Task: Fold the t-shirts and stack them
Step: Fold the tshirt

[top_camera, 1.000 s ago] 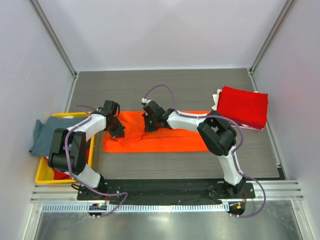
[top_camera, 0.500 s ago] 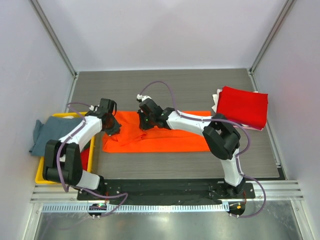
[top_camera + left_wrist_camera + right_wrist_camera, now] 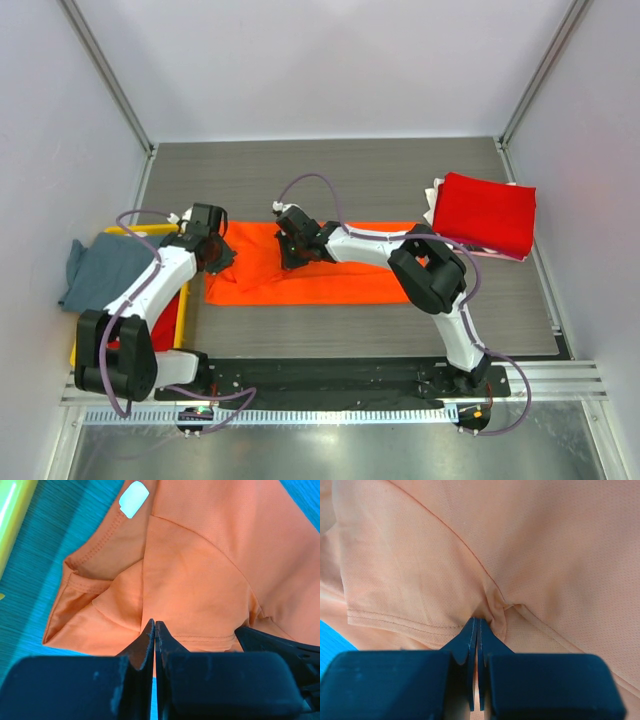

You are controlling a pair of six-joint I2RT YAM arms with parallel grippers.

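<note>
1. Cloth first: the orange t-shirt lies as a long band across the middle of the table in the top view, flat on its right side and rumpled at its left end.
2. The left gripper is at the left end of this shirt. In the left wrist view its fingers are pressed together, and they are raised above the orange t-shirt, holding nothing, near the sleeve hem; a white label shows at the upper left.
3. The right gripper is midway between the upper and lower edges of the shirt, left of centre. In the right wrist view its jaws are closed on a small pucker of the orange cloth.
4. Compared with one second ago, both grippers are further to the left in the top view, and the left one is also a little higher. The left end of the shirt is where it was before.
5. The left arm's elbow is now lower in the frame, near the bottom left.
6. The red t-shirt stays folded at the right edge of the table, unchanged.
7. The grey-blue t-shirt hangs over the yellow bin at the left, as before.
</note>
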